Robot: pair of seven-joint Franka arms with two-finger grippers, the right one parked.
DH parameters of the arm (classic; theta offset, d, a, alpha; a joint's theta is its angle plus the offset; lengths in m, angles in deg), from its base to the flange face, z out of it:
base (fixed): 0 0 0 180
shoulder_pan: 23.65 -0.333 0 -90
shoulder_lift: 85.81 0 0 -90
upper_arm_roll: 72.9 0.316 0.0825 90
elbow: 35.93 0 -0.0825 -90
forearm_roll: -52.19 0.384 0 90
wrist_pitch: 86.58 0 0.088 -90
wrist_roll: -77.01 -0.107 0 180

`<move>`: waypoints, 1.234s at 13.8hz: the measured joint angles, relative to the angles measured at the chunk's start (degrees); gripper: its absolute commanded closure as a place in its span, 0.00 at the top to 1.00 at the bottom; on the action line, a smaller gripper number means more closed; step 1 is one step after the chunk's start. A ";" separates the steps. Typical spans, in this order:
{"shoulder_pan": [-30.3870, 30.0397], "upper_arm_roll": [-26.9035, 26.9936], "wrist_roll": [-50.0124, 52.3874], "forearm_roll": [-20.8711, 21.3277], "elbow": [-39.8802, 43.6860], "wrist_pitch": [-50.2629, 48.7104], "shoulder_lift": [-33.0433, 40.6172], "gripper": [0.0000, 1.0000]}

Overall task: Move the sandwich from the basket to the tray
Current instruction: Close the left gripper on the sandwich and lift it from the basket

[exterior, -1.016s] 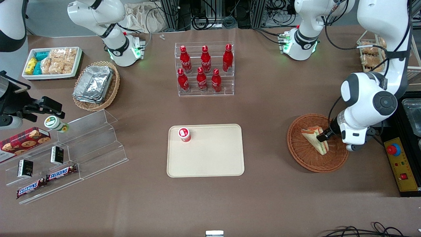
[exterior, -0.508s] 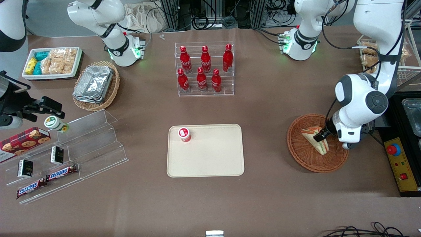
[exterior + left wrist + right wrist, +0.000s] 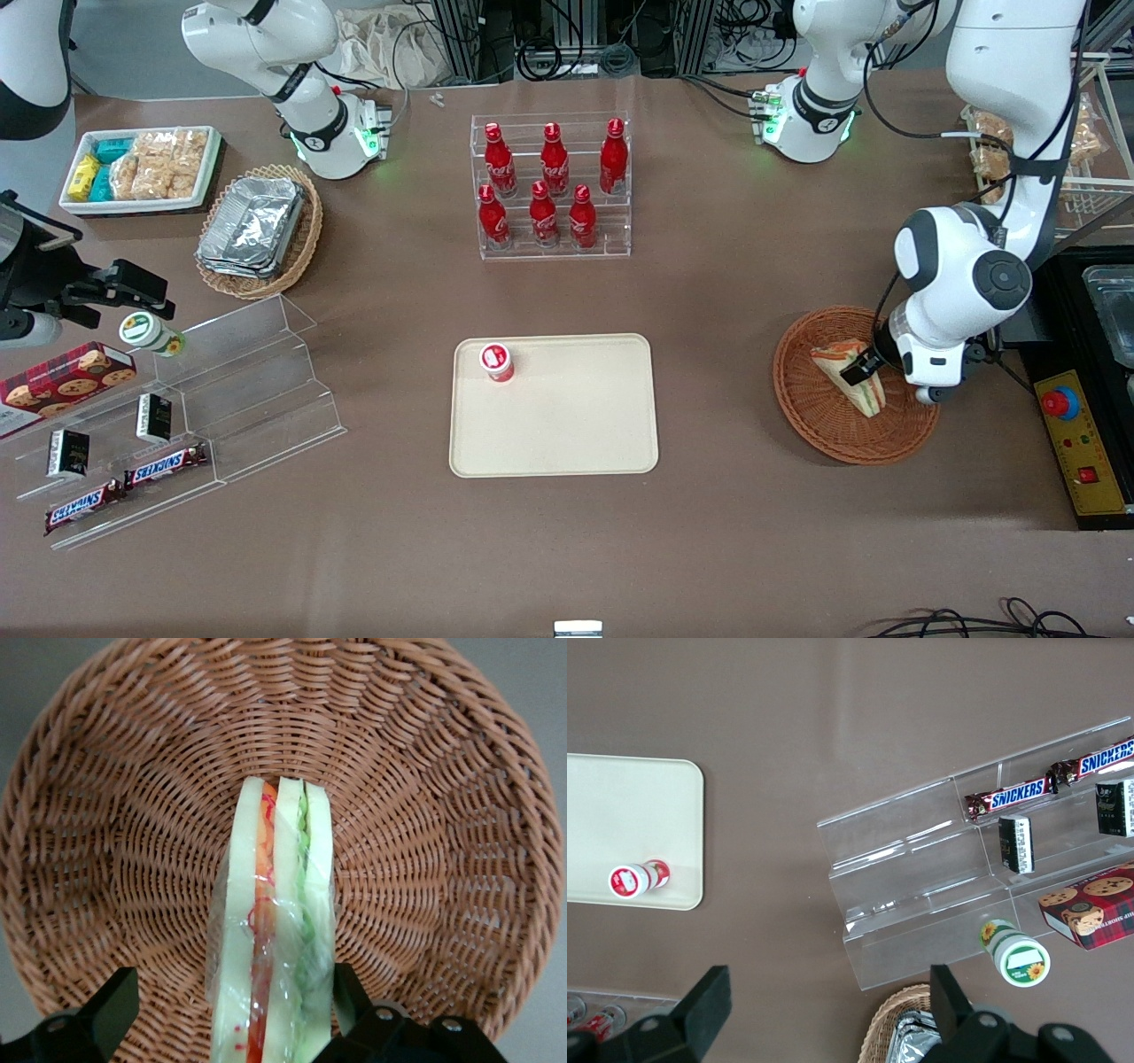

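The clear-wrapped triangular sandwich [image 3: 869, 395] lies on its edge in the round reddish-brown wicker basket [image 3: 802, 412] toward the working arm's end of the table. My left gripper [image 3: 855, 369] is down in the basket, open, with its jaws astride the sandwich. In the left wrist view the sandwich [image 3: 275, 904] stands between the two black fingers [image 3: 113, 1003] on the basket's weave [image 3: 425, 815]. One finger is close against the green-filling side; the other stands apart from the pale bread. The cream-beige tray [image 3: 567, 434] lies at the table's middle and also shows in the right wrist view [image 3: 620, 815].
A small red-capped bottle [image 3: 497, 361] stands on the tray's corner. A clear rack of red cola bottles [image 3: 551, 186] stands farther from the front camera than the tray. A control box with a red button [image 3: 1060, 403] lies beside the basket. Acrylic steps with snacks [image 3: 177, 416] are toward the parked arm's end.
My left arm has shifted a little toward the tray's side, and the gripper has slid farther over the sandwich. The sandwich and basket have not moved.
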 measured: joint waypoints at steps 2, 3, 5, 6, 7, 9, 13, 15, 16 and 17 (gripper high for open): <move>0.00 0.00 0.00 -0.04 -0.16 0.72 -0.51 0.53; 0.00 0.00 0.00 -0.04 -0.17 0.74 -0.52 0.48; 0.00 0.00 0.00 -0.04 -0.17 0.78 -0.52 0.38; 0.02 -0.03 0.00 -0.04 -0.17 0.78 -0.52 0.28; 0.11 -0.09 -0.07 -0.04 -0.17 0.78 -0.52 0.27; 0.26 -0.30 -0.40 -0.02 -0.16 0.68 -0.41 0.27; 0.43 -0.44 -3.38 0.11 0.49 -4.35 2.66 0.28; 0.40 -0.30 -5.82 0.14 1.91 -10.27 5.93 0.28; 0.35 -0.06 -7.41 0.14 3.55 -14.55 7.66 0.28; 0.30 0.33 -8.81 0.14 6.20 -19.75 9.22 0.26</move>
